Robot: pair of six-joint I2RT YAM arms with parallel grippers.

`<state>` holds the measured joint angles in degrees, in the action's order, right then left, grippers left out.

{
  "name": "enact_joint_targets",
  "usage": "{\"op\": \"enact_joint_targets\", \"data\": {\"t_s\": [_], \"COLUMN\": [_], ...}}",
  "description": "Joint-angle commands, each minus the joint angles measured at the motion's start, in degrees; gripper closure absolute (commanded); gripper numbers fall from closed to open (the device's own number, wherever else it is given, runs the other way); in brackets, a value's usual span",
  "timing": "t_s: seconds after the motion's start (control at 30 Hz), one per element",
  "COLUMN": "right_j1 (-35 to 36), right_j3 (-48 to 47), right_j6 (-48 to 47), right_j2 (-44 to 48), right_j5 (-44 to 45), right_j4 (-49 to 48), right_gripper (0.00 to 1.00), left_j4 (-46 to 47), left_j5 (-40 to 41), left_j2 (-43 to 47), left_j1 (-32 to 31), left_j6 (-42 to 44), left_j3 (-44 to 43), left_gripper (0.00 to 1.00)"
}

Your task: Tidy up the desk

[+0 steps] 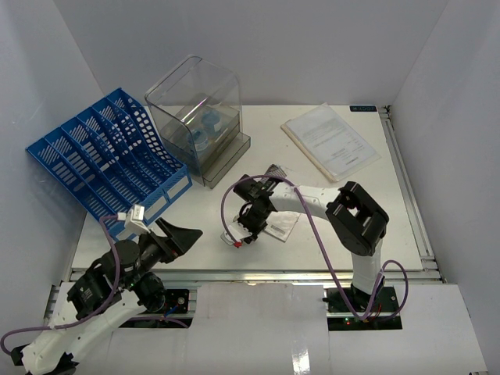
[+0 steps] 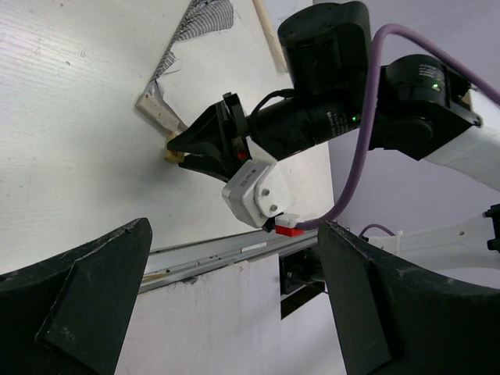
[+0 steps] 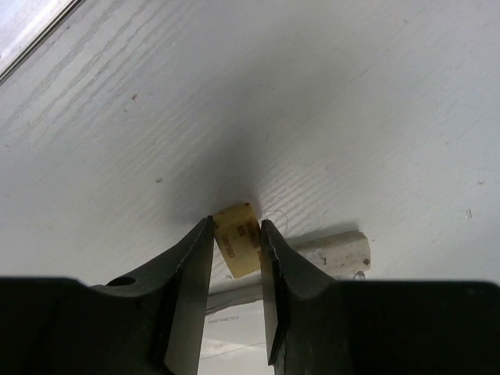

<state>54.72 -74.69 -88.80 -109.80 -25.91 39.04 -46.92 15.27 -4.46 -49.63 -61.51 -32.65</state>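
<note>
The white desk fills the top view. My right gripper points down at its front middle. In the right wrist view the right gripper is shut on a small yellow block with dark print, which rests on the desk; both jaws touch its sides. A white stick lies just behind the block. The left wrist view shows the same block at the right gripper's tips, beside the stick. My left gripper hovers open and holds nothing near the front left edge, its fingers wide apart.
A blue slotted file rack stands at the back left. A clear plastic bin holding blue items is next to it. A paper stack lies at the back right. A printed packet lies beside the right gripper. A metal rail edges the front.
</note>
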Motion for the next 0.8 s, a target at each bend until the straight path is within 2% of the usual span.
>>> {"op": "enact_joint_targets", "data": {"t_s": [0.0,0.17,0.37,0.57,0.77], "right_j1": [-0.14,-0.62,-4.39,-11.63,-15.5], "right_j3": [-3.76,-4.81,-7.08,-15.14,-24.38], "right_j6": [9.91,14.68,16.79,20.5,23.31], "right_j2": [0.86,2.15,2.92,2.68,-2.7], "right_j5": [-3.99,-4.96,-6.61,-10.67,-7.65], "right_j4": [0.18,0.16,0.25,0.29,-1.73], "right_gripper": [0.84,0.86,0.86,0.85,0.84], "left_j4": [0.2,1.77,3.68,7.86,13.05], "left_j5": [0.06,-0.48,-2.09,-4.35,-5.77], "left_j2": [-2.92,-4.71,-5.29,-7.26,-11.51], "left_j1": [0.14,0.14,0.14,0.14,0.14], "left_j6": [-0.57,-0.19,-1.7,-3.23,-4.04], "left_j3": [0.64,0.94,3.65,7.95,10.59], "left_gripper": [0.02,0.02,0.02,0.02,0.02]}}
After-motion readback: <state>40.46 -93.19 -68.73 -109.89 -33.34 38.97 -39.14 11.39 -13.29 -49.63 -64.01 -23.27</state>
